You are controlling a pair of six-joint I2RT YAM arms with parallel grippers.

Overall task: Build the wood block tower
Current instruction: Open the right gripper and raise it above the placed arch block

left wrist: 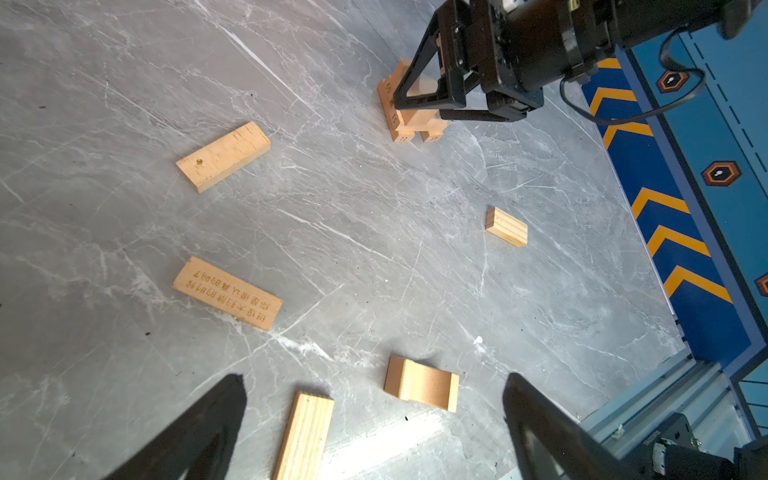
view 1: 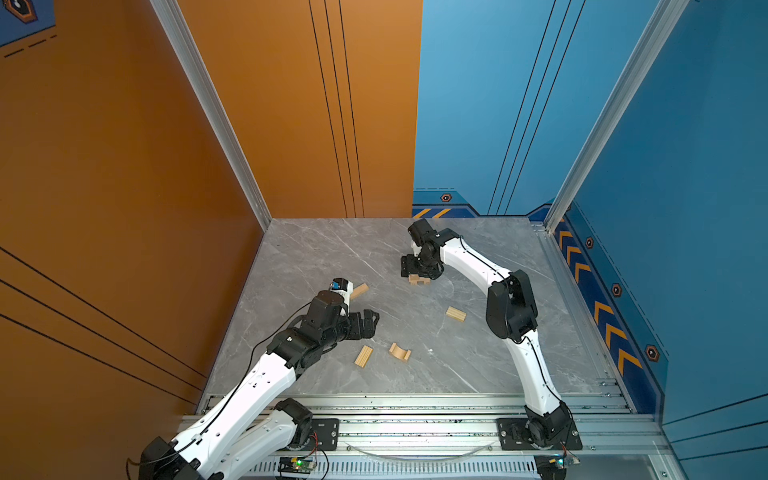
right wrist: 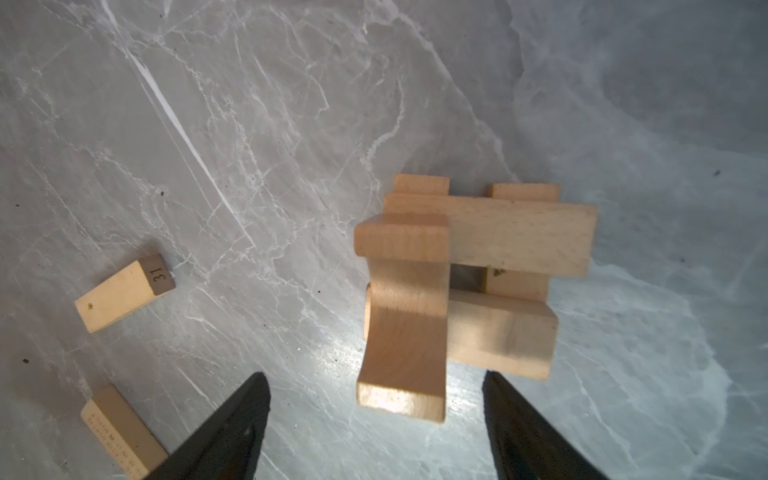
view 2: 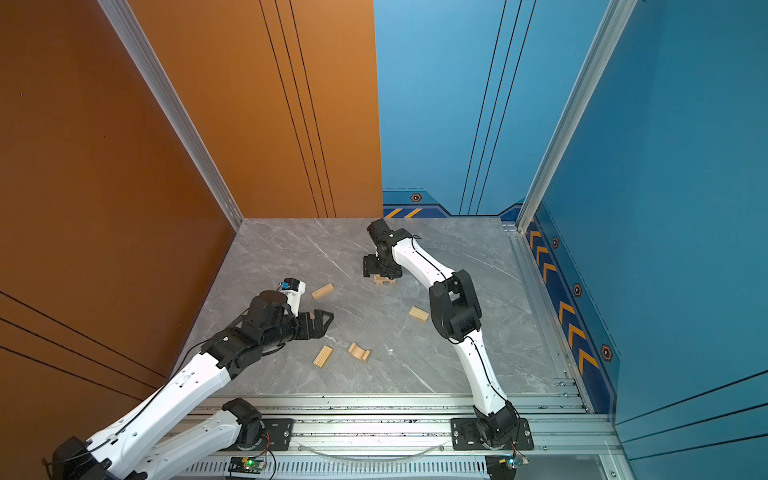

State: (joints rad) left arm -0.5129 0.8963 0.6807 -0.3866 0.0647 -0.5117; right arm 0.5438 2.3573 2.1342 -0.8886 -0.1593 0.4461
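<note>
Grey, white-veined marble tabletop (view 1: 316, 249), with a tiny white speck (view 1: 431, 351) lying towards its near side. Walled on the left and back-left by orange panels (view 1: 104, 166) ruled with thin dark lines, on the back-right and right by blue panels (view 1: 478, 104). Aluminium posts (view 1: 208, 108) slanting up from the two far corners. Along the foot of the right wall, a dark blue strip of orange chevrons (view 1: 602, 316) dotted with hexagonal emblems (view 1: 616, 289). At the near edge, aluminium rails (view 1: 415, 428), a slotted duct (view 1: 395, 467) and a small circuit board (view 1: 297, 462) showing a green light.

Wood blocks (left wrist: 224, 156) pale tan; table (view 1: 332, 257) grey marble, white veins; orange wall (view 1: 291, 104); blue wall (view 1: 478, 104); yellow chevrons (left wrist: 660, 199).
</note>
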